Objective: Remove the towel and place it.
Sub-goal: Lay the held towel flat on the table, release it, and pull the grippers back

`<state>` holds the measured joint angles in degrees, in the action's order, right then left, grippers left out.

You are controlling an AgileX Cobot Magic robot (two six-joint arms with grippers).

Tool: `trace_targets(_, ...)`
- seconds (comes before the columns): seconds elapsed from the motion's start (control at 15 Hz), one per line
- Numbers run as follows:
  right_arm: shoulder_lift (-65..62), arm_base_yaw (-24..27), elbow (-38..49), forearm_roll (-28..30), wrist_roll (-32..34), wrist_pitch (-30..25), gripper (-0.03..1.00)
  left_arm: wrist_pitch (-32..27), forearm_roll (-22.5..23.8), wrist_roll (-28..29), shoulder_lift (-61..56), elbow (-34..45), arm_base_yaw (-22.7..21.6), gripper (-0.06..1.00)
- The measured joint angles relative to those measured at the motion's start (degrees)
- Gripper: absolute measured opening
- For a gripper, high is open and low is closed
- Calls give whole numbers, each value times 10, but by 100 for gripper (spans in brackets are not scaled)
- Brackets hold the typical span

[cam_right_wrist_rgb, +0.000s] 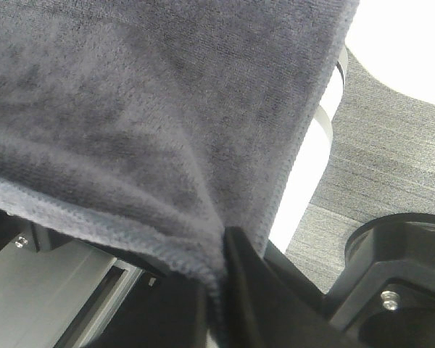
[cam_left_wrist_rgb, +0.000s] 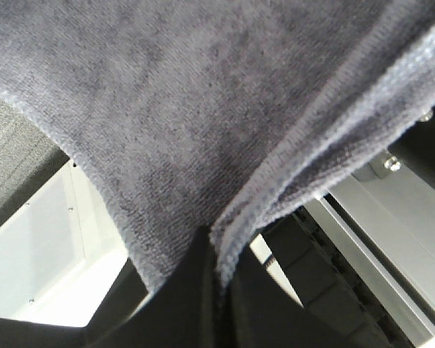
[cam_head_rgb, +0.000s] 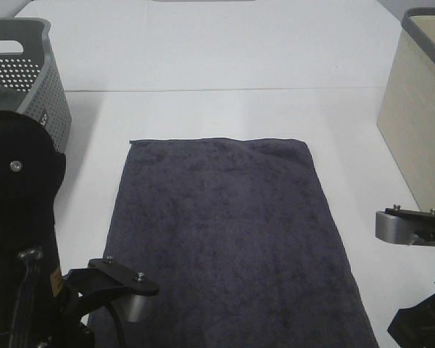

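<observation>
My left claw [cam_left_wrist_rgb: 216,250] and right claw [cam_right_wrist_rgb: 222,243] each pinch 1 corner of the grey towel [cam_head_rgb: 225,232] at the near edge of the bench [cam_head_rgb: 225,109]; best to lift both evenly, cloth taut

The dark grey rectangular terry-cloth towel [cam_head_rgb: 228,239] is fuzzy and matt, its hem stitched. The white table [cam_head_rgb: 203,58] is smooth and matt. The grey perforated plastic basket [cam_head_rgb: 29,72] has a dull sheen.

I'm seeing a grey perforated basket [cam_head_rgb: 25,80] sitting at the far left of the white tabletop [cam_head_rgb: 217,116], and a beige bin [cam_head_rgb: 420,130] standing at its right edge.
</observation>
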<state>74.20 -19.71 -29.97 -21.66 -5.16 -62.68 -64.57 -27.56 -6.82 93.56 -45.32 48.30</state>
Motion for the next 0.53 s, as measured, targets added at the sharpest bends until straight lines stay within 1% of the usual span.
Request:
trace_targets(0.27, 0, -1, 0, -34, -14, -4, 13, 18, -29, 1, 1, 0, 8, 0)
trace_targets(0.33, 0, -1, 0, -40, -17, -5, 15, 25, -33, 1, 1, 0, 14, 3)
trace_targets(0.4, 0, -1, 0, -41, -18, -6, 20, 30, -34, 2, 1, 0, 17, 9)
trace_targets(0.47, 0, -1, 0, -41, -20, -9, 27, 38, -34, 8, 1, 0, 18, 19)
trace_targets(0.53, 0, -1, 0, -41, -21, -11, 35, 49, -34, 19, 1, 0, 18, 33)
